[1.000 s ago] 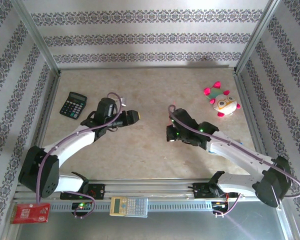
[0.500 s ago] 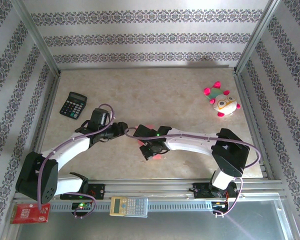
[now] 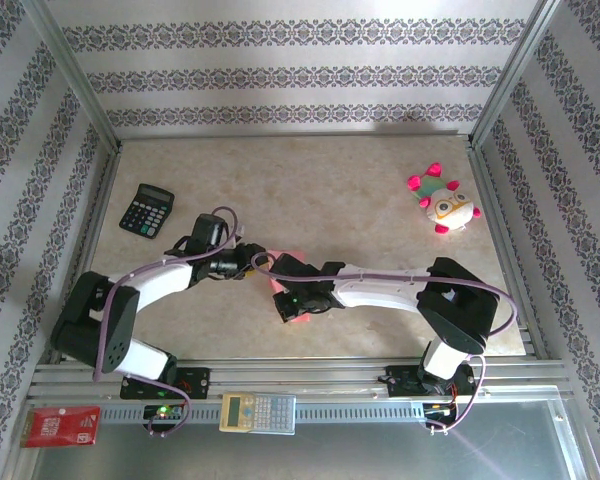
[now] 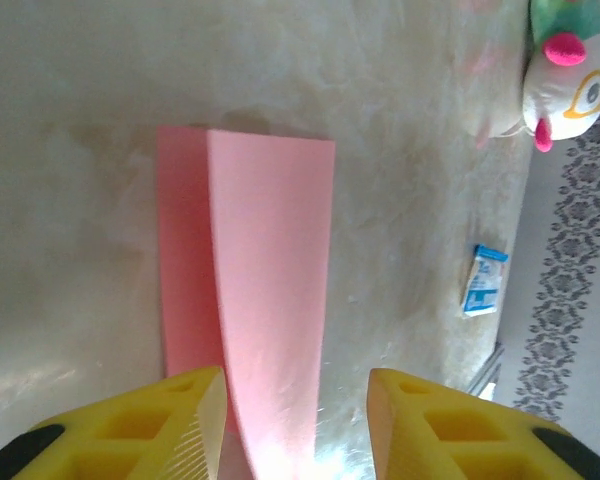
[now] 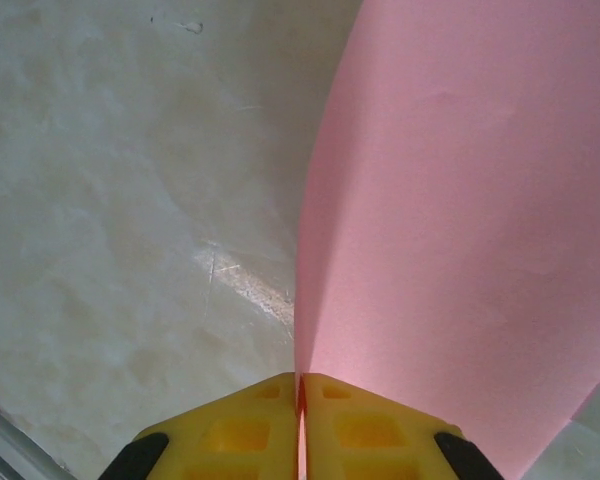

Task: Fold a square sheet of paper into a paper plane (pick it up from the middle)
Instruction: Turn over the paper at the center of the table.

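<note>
The square sheet of paper is salmon pink and rises bent off the table near the front centre. My right gripper is shut on its edge, the yellow fingers pressed together with the paper in the seam. It reaches in from the right. My left gripper is open. A curved strip of the sheet stands between its fingers, close to the left finger and well clear of the right one. That gripper meets the sheet from the left.
A black calculator lies at the left of the table. A pink-and-white plush toy sits at the back right, with a small blue-and-white card near the wall. A beige calculator and a red card lie on the front rail.
The right arm has swung left to the table's centre, with the pink sheet now in its jaws. The left gripper has moved in to the sheet and its jaws have narrowed.
</note>
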